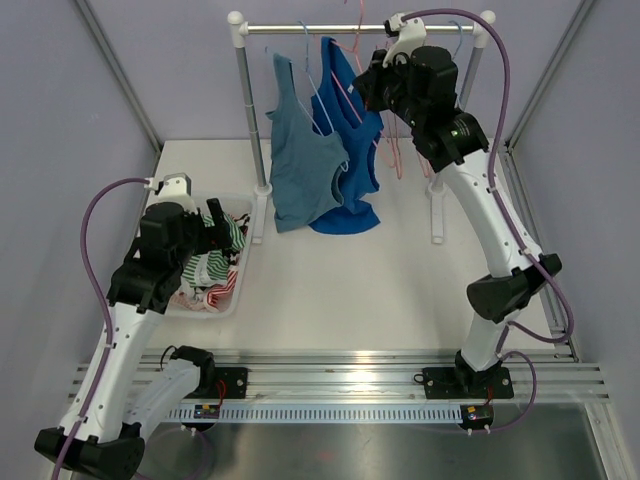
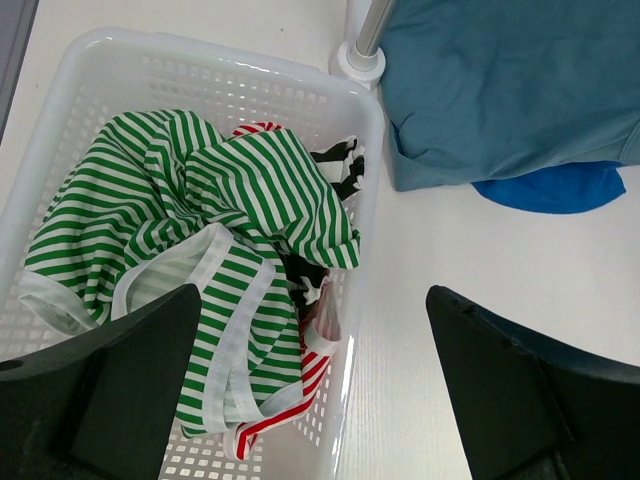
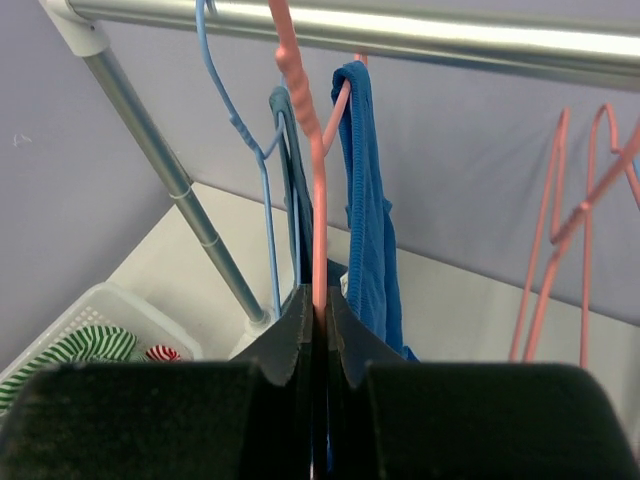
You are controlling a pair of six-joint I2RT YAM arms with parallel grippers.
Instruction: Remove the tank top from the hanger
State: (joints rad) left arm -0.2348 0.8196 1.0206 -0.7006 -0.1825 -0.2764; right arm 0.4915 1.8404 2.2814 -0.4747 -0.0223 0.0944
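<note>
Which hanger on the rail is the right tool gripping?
The pink hanger carrying the bright blue tank top; the light blue hanger beside it and the bare pink hangers are untouched.

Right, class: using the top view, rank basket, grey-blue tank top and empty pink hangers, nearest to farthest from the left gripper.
1. Basket, directly under the left gripper.
2. Grey-blue tank top, hanging at the back.
3. Empty pink hangers, farther right at the back.
</note>
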